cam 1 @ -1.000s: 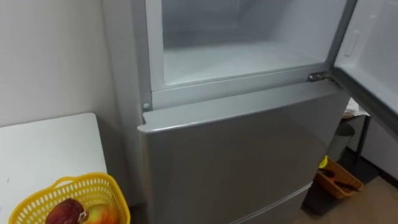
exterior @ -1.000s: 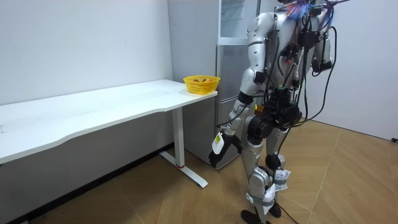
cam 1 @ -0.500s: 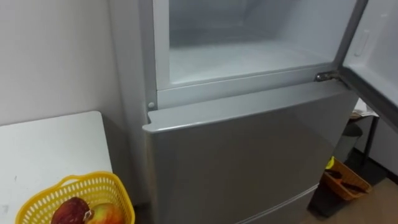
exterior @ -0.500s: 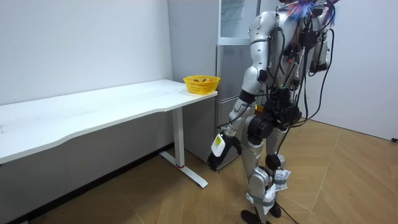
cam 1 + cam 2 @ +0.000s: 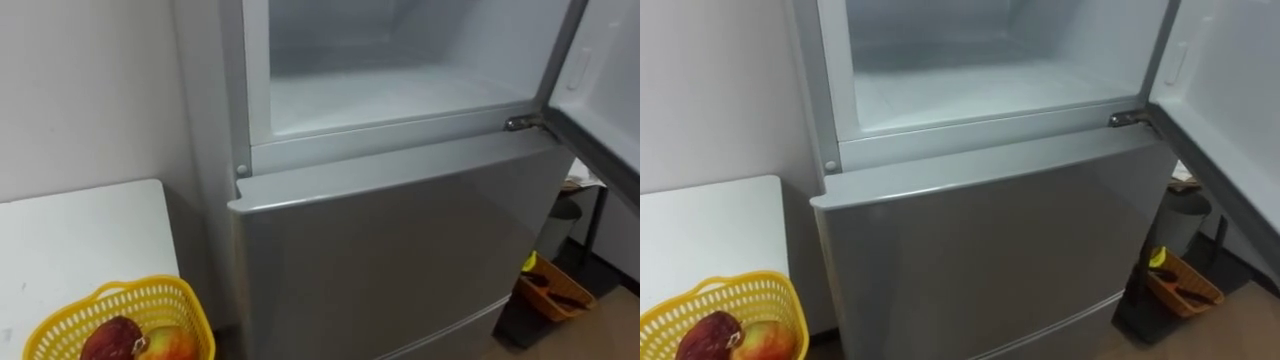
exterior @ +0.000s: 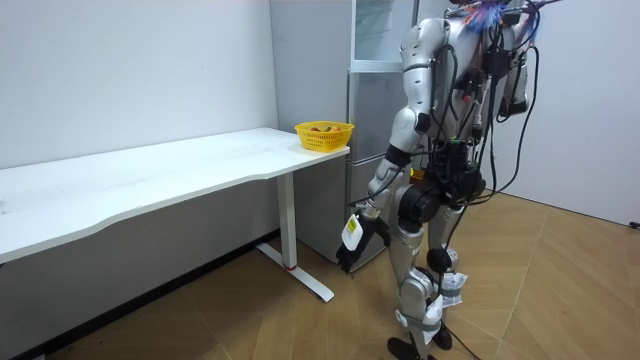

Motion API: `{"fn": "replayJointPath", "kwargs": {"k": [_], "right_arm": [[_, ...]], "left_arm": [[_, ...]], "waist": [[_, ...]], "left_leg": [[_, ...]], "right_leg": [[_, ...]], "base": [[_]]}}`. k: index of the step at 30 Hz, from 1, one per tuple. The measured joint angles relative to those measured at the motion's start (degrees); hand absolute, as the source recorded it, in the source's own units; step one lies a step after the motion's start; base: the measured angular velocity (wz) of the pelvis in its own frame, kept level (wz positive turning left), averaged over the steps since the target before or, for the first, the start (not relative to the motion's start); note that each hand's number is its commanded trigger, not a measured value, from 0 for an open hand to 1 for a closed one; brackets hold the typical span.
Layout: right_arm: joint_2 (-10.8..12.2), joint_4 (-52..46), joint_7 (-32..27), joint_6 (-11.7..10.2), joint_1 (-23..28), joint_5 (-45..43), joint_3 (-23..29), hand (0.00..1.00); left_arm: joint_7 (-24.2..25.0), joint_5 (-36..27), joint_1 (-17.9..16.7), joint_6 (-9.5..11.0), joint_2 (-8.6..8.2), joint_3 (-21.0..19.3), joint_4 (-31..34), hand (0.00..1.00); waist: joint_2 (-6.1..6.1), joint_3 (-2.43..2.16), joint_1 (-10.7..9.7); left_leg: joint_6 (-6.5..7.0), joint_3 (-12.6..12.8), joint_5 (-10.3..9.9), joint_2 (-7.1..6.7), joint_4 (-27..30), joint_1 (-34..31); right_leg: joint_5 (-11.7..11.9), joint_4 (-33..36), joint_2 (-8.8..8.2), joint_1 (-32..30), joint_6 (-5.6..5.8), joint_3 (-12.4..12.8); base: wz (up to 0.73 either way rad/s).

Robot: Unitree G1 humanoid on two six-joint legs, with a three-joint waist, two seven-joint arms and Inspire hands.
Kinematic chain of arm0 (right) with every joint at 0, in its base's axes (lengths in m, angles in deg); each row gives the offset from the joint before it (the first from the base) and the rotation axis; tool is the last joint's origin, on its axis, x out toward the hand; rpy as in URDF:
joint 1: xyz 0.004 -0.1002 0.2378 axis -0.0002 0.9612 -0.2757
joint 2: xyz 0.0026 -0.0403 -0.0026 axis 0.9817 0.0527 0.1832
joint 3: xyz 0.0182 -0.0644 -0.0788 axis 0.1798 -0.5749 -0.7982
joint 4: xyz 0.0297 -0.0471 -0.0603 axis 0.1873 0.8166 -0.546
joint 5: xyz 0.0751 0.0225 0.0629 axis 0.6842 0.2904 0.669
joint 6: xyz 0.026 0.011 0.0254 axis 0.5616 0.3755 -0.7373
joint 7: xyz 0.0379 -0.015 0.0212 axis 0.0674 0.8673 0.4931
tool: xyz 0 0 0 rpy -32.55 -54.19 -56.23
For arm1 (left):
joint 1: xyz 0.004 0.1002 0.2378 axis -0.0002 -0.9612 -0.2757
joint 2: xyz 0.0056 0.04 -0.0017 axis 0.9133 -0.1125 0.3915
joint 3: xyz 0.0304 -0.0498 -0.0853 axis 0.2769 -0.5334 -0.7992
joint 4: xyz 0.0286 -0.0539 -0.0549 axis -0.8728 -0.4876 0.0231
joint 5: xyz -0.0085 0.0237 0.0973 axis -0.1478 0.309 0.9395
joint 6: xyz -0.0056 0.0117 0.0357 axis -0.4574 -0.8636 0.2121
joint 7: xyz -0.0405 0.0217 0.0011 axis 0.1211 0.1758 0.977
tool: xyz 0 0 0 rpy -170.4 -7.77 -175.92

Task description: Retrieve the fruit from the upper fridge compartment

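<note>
Yellow basket (image 5: pixel 120 318) sits on the corner of the white table (image 5: pixel 80 230), just left of the fridge (image 5: pixel 390 260), and it holds two fruits touching side by side: a dark red one (image 5: pixel 110 338) and a yellow-red apple (image 5: pixel 168 345). Down on the floor to the right, an orange tray (image 5: pixel 552 287) carries something dark, too small to tell. Now the upper compartment (image 5: pixel 400 95): it is wide open, its mouth facing the robot and its white floor running left to right above the closed lower door (image 5: pixel 400 250). The upper door (image 5: pixel 600 90) stands swung out on the right from its hinge (image 5: pixel 522 123). The robot stands upright before the fridge, left hand (image 6: pixel 358 245) hanging low by its thigh; open or closed, I cannot tell.
</note>
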Motion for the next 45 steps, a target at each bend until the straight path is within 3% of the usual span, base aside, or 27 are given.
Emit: {"fn": "replayJointPath", "kwargs": {"k": [5,10,14,19,29,33,41,45], "right_arm": [[-1.63,-0.02,6.09,0.56,0.00,-1.95,-2.96,0.00],[-4.17,-0.10,13.28,2.71,-0.01,-5.45,-3.63,0.00],[-4.19,-0.37,16.54,2.77,-0.01,-7.53,-3.64,0.00],[-4.19,-1.91,19.83,3.84,-0.06,-9.50,-5.28,0.00],[-4.18,-1.94,22.58,4.05,-1.21,-13.17,-8.95,0.00],[-4.16,-1.94,23.62,4.73,-1.22,-12.64,-12.83,0.00],[-4.15,-1.82,23.90,5.30,-4.92,-17.10,-18.47,0.00],[-4.13,-1.81,24.25,5.88,-5.02,-18.04,-19.09,0.00]], "left_arm": [[-0.02,0.08,0.04,0.17,0.01,-0.05,-0.32,0.00],[-0.01,0.12,-0.09,0.15,0.09,-0.05,-0.52,0.00],[-0.02,0.09,-0.11,0.08,0.09,0.04,-0.53,0.00],[-0.01,0.24,-0.24,-0.42,0.20,0.21,-0.54,0.00],[-0.47,0.30,0.02,-0.88,0.23,0.98,-0.40,0.00],[-1.29,0.21,0.09,-1.54,0.26,2.77,-0.48,0.00],[-1.32,0.24,1.86,-1.72,0.24,4.29,-2.61,0.00],[-0.99,0.23,1.64,-2.46,0.13,4.28,-3.03,0.00]], "waist": [[-0.33,0.09,0.15],[-1.44,-0.01,0.63],[-1.74,-0.15,1.62],[-0.99,-0.18,1.65],[-0.71,0.18,3.32],[-0.60,0.29,4.36],[-0.55,0.16,6.50],[-0.57,0.14,8.58]], "left_leg": [[-0.01,0.10,0.00,0.11,0.16,0.08],[-0.03,0.05,-0.01,0.25,0.44,-0.16],[-0.04,0.03,-0.02,0.33,0.45,-0.14],[-0.06,-0.10,-0.04,0.34,0.44,-0.17],[-0.13,-0.50,-0.06,0.34,0.02,0.40],[-0.18,-0.76,-0.03,0.35,0.06,0.71],[-0.18,-3.28,0.03,0.10,0.43,0.84],[-0.18,-4.16,0.04,-0.06,0.47,1.07]], "right_leg": [[0.07,0.17,-0.01,0.07,-0.13,-0.13],[0.08,0.28,-0.04,0.00,-0.30,-0.39],[0.18,0.28,-0.06,0.07,-0.40,-0.60],[0.20,0.25,-0.06,0.14,-0.41,-0.71],[0.20,-0.22,-0.11,1.16,-0.43,-1.40],[0.22,-0.71,-0.06,2.30,-0.44,-1.65],[0.35,-2.13,-0.41,3.58,-0.33,-3.97],[0.32,-2.70,-0.58,4.16,-0.29,-4.86]], "base": [[0.00],[0.00],[0.00],[0.00],[0.03],[0.03],[0.15],[0.11]]}}
